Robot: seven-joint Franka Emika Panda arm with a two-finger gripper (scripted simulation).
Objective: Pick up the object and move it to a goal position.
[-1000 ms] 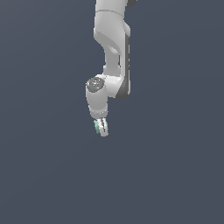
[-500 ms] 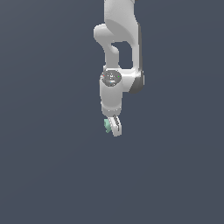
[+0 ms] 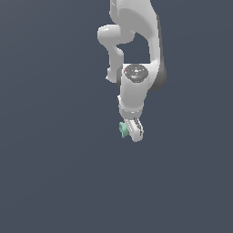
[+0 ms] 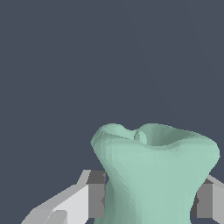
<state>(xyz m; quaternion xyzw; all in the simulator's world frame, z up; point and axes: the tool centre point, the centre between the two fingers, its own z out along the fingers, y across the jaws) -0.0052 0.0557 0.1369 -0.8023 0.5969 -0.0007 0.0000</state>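
Object (image 3: 123,129) sits a little below the centre of the exterior frame, showing as a small mint-green lump on the left side of the gripper (image 3: 134,132). It hangs clear of everything else in view, with only flat grey around it. No goal marker can be made out in either view.

In the wrist view the object (image 4: 155,175) fills the lower centre and lower right of the frame. Its waist is narrower than its flared, pinched top. A grey pad (image 4: 96,194) presses the waist at lower left, and a second pad (image 4: 204,199) meets it at lower right. You have the gripper closed on the object across that waist.

Handling judgement: the lump looks small and light against the arm, so weight should not trouble you. It appears rigid, with no visible dent at the pads. The surface renders smooth, so treat it as possibly slippery. The waist is the sound place to hold, since the flare above should resist sliding through. Whether the grip is centred in depth cannot be told.
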